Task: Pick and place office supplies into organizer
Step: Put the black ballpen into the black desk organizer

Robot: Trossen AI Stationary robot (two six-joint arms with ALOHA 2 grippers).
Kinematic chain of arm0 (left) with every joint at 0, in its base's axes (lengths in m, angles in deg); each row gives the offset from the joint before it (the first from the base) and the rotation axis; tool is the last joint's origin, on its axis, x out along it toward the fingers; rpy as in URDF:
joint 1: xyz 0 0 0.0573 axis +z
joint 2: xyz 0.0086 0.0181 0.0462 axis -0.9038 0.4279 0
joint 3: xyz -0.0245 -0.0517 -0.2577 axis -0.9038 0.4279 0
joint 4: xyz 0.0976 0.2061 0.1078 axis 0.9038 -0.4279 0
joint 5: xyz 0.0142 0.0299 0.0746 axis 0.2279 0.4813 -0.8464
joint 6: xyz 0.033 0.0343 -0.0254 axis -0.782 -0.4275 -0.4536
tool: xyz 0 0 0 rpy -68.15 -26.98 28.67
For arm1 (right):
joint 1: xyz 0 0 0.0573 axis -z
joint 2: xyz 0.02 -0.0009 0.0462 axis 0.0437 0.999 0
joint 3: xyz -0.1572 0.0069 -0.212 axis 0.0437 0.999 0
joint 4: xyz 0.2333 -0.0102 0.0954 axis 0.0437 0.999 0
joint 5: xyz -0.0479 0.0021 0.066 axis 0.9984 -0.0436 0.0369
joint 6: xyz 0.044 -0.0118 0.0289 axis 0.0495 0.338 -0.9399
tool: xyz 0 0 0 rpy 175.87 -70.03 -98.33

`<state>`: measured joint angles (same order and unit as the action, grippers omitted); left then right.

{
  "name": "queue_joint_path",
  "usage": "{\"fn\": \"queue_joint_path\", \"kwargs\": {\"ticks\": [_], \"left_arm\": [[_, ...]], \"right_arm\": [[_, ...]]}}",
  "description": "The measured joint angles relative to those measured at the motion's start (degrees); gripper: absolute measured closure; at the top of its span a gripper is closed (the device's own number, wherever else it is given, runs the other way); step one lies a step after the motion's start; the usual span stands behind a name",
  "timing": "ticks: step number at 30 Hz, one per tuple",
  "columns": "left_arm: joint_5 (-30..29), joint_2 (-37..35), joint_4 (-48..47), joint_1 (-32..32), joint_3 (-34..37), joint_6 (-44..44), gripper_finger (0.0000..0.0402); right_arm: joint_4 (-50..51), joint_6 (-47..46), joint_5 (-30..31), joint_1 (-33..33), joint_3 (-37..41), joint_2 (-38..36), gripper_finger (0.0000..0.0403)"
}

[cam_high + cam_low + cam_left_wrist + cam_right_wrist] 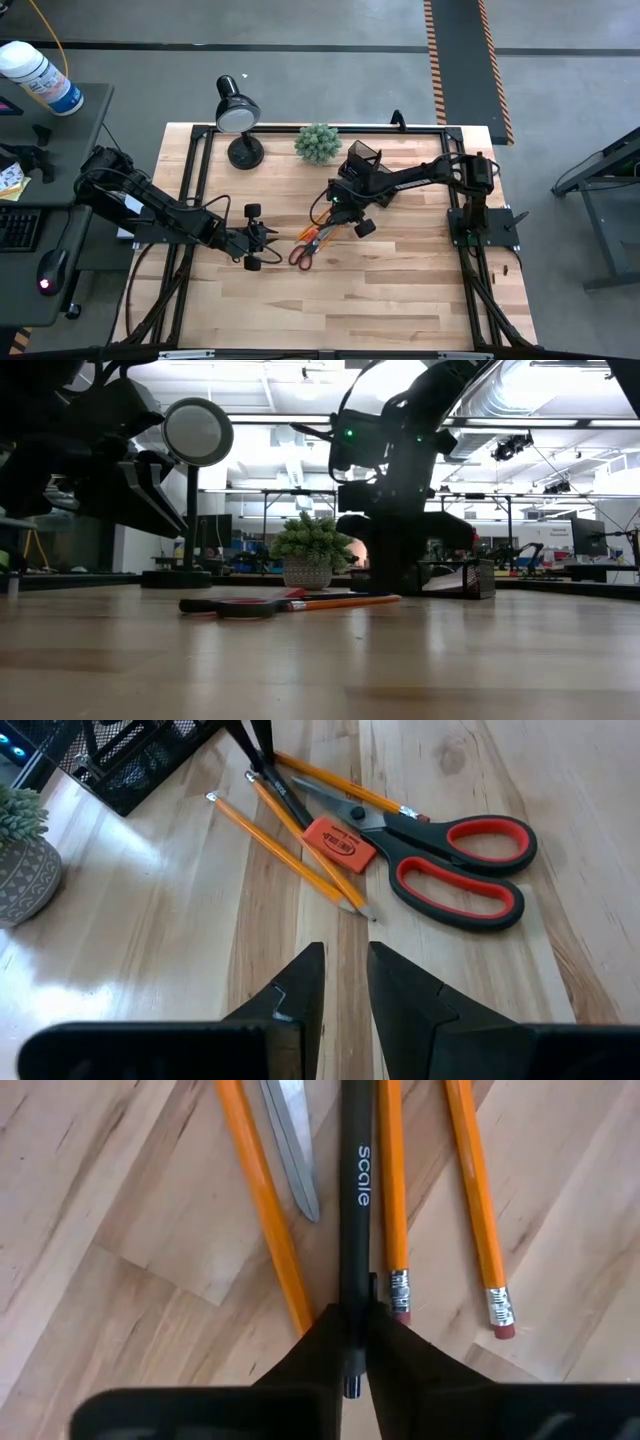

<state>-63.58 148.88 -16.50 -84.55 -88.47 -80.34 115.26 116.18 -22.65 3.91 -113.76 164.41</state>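
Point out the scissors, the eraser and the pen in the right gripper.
scissors (pixel 460 870): left wrist view, handle.
eraser (pixel 338 844): left wrist view, top face.
pen (pixel 357 1220): right wrist view, barrel.

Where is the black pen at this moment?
In the high view the black pen lies mid-table among the orange pencils, beside the scissors, with the right end effector shut on its end.

Overhead, table-level and two close wrist cameras share the scissors (pixel 302 252).
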Motion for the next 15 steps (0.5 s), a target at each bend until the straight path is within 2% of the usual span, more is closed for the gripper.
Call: {"fn": "queue_joint_path", "kwargs": {"ticks": [4, 15], "left_arm": [[0.0, 0.0, 0.0, 0.0, 0.0, 0.0, 0.0334], [0.0, 0.0, 0.0, 0.0, 0.0, 0.0, 0.0334]], "right_arm": [[0.3, -0.3, -0.6, -0.1, 0.0, -0.1, 0.0400], [2.9, -2.0, 1.0, -1.2, -2.1, 0.3, 0.0402]]}}
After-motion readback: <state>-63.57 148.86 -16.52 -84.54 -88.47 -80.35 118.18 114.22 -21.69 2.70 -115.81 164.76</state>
